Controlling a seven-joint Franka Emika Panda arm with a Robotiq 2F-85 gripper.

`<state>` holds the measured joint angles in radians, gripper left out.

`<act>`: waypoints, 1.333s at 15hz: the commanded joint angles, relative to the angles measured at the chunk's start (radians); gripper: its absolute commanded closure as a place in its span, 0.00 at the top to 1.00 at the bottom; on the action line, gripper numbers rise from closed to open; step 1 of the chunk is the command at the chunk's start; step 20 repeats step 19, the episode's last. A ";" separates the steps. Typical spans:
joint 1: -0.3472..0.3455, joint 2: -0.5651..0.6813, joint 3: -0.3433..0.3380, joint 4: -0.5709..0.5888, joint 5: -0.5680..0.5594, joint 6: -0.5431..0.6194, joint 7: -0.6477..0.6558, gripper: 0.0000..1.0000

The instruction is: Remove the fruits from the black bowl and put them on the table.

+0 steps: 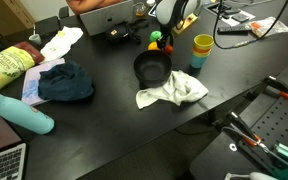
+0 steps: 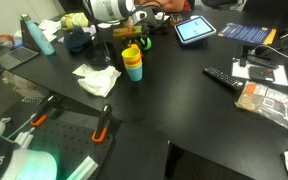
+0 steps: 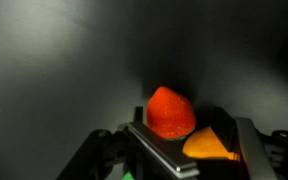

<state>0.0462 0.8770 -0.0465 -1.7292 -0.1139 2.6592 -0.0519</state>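
In the wrist view, the gripper (image 3: 174,142) fingers flank a red fruit (image 3: 171,112) and a yellow piece (image 3: 210,146); it is opening. In an exterior view, a white cloth (image 1: 172,93) lies nearest, then the black bowl (image 1: 152,68), with the fruit just beyond its far rim.

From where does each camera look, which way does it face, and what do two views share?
Exterior view: high beside the table, facing the black bowl; the arm shows.
Exterior view: by the robot's base, facing across the table to the cups; base and arm show.
Wrist view: looks past the fingers at a red fruit.
Both exterior views share the cups and white cloth.
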 commanded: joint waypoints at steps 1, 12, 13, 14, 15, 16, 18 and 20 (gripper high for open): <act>0.058 -0.031 -0.052 0.010 -0.034 -0.030 0.066 1.00; 0.090 -0.299 -0.017 -0.187 -0.066 -0.132 0.076 1.00; 0.084 -0.338 -0.003 -0.227 -0.064 -0.132 0.063 1.00; 0.079 -0.372 0.011 -0.262 -0.062 -0.132 0.055 1.00; 0.073 -0.407 0.026 -0.302 -0.058 -0.116 0.046 1.00; 0.067 -0.437 0.039 -0.336 -0.055 -0.102 0.035 1.00; 0.052 -0.485 0.067 -0.396 -0.043 -0.070 0.007 1.00; 0.039 -0.506 0.085 -0.422 -0.029 -0.060 -0.017 1.00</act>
